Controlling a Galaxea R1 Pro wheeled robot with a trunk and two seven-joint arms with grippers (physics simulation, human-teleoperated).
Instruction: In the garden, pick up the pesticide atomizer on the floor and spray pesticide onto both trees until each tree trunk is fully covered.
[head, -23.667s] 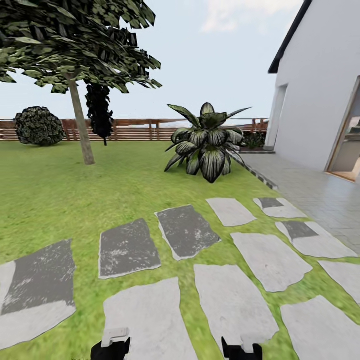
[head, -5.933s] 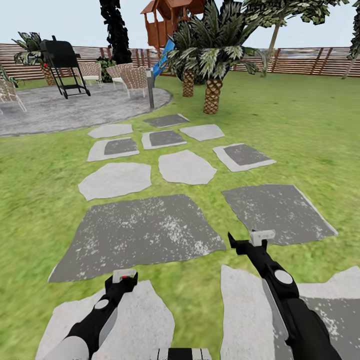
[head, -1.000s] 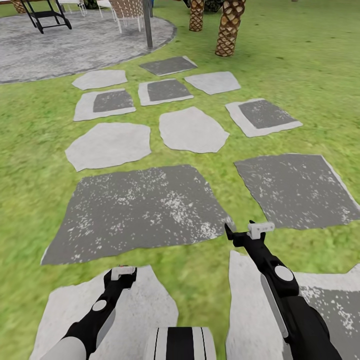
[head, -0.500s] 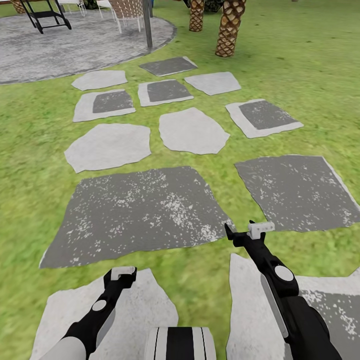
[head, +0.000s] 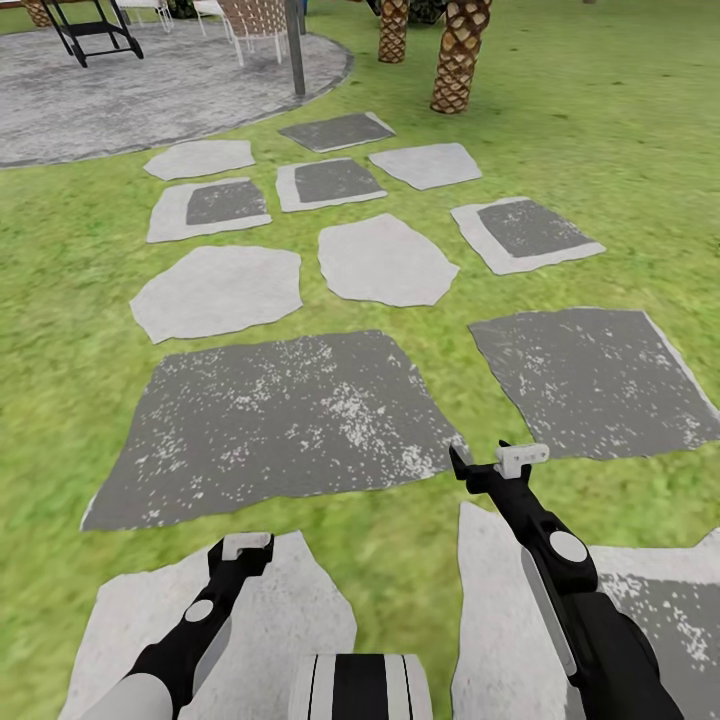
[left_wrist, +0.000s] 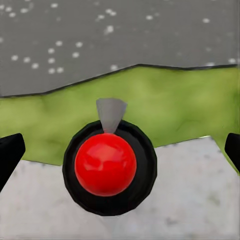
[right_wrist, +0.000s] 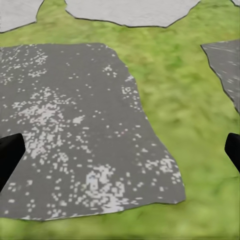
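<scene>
In the left wrist view the pesticide atomizer (left_wrist: 105, 163) appears end-on from above: a round red top in a black ring with a small grey nozzle. It stands at the edge of a pale slab (left_wrist: 190, 200) beside a strip of grass (left_wrist: 165, 110). My left gripper (left_wrist: 120, 150) hangs over it, open, with one black fingertip (left_wrist: 10, 155) far out on each side. In the head view the left gripper (head: 245, 548) sits over that slab's far edge and hides the bottle. My right gripper (head: 495, 462) is open over a dark slab (right_wrist: 75, 130). The two thick-trunked trees are partly in view.
Stepping stones (head: 380, 260) lead away across the lawn to a round grey paved patio (head: 150, 80). On the patio stand chairs, a grill stand (head: 90, 30) and a grey bollard post (head: 295, 45). Two scaly palm trunks (head: 458, 55) rise at the back. Open grass (head: 620, 130) lies to the right.
</scene>
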